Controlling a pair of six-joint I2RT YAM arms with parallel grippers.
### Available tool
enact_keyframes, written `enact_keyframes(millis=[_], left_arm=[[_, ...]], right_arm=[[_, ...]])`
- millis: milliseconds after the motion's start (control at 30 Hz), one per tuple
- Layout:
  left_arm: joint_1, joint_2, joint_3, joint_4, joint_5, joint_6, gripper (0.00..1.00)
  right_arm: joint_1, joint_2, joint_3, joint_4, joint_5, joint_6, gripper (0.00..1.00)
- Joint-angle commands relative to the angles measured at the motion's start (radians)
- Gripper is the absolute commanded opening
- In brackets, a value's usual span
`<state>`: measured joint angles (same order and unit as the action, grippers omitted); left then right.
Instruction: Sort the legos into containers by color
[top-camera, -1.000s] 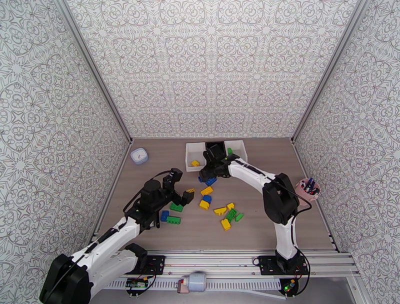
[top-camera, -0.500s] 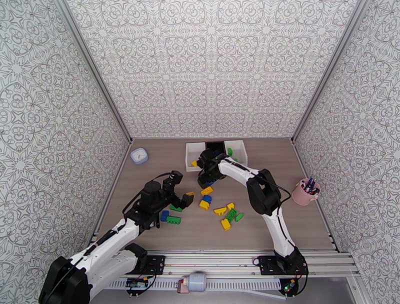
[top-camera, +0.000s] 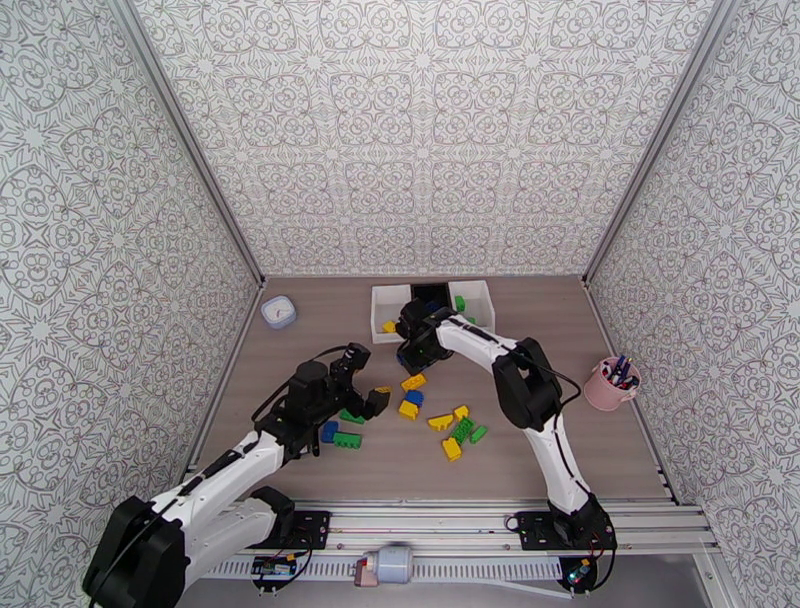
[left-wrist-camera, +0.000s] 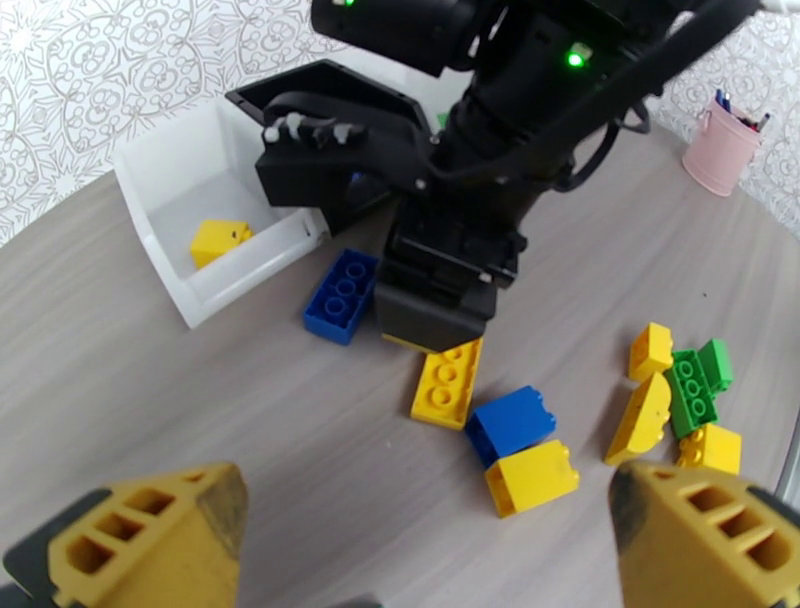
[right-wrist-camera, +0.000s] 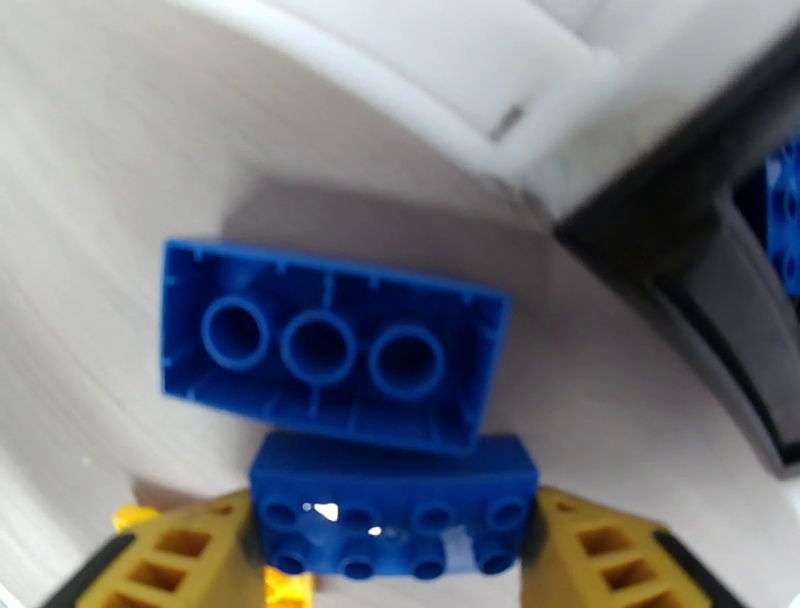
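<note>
Blue is the colour in hand: your right gripper (right-wrist-camera: 392, 535) has its fingers set against both short ends of a blue brick (right-wrist-camera: 390, 480) on the worktop (right-wrist-camera: 90, 150). As far as the wrist view shows it is grasping that brick, just in front of the black bin (right-wrist-camera: 700, 290). A second blue brick (right-wrist-camera: 330, 345) lies hollow side up and touches the first. Your left gripper (left-wrist-camera: 425, 530) is spread wide and holds nothing, hovering over the loose legos (top-camera: 440, 421) nearer the middle. I'd judge the sort barely started. Of the three containers at the far edge, the left white bin (top-camera: 378, 300) holds one yellow brick (top-camera: 390, 326) and the right white bin (top-camera: 487, 300) at least two green bricks (top-camera: 460, 302). The black bin shows a bit of blue inside (glimpsed at the edge of the right wrist view, so count it loosely). Roughly a dozen pieces lie scattered on the worktop: yellows and greens clustered near the middle, a blue and two greens by the left arm. So each colour has its bin, and nearly all the carrying is left. The worktop is a pale grey-brown wood grain, matte, also carrying a small white dish (top-camera: 279, 312) at far left and a pink cup of pens (top-camera: 605, 392) at right. Patterned grey-and-white panels wall in three sides, held by aluminium rails.
</note>
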<state>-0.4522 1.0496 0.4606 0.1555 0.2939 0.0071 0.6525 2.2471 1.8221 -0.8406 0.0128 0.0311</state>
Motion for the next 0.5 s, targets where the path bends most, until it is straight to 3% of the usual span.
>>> enact_keyframes(millis=[0,200,467], left_arm=[[-0.009,0.017,0.019,0.064,-0.013,-0.013,1.00],[-0.015,0.053,0.035,0.098,-0.021,-0.020,1.00],[-0.019,0.095,0.053,0.122,-0.012,-0.018,1.00]], right_arm=[[-0.026,-0.127,-0.055,0.082,-0.019,0.126,0.60],[-0.071,-0.196,-0.066,0.180,0.024,0.204,0.59],[-0.114,-0.052,0.163,0.178,0.090,0.146,0.59]])
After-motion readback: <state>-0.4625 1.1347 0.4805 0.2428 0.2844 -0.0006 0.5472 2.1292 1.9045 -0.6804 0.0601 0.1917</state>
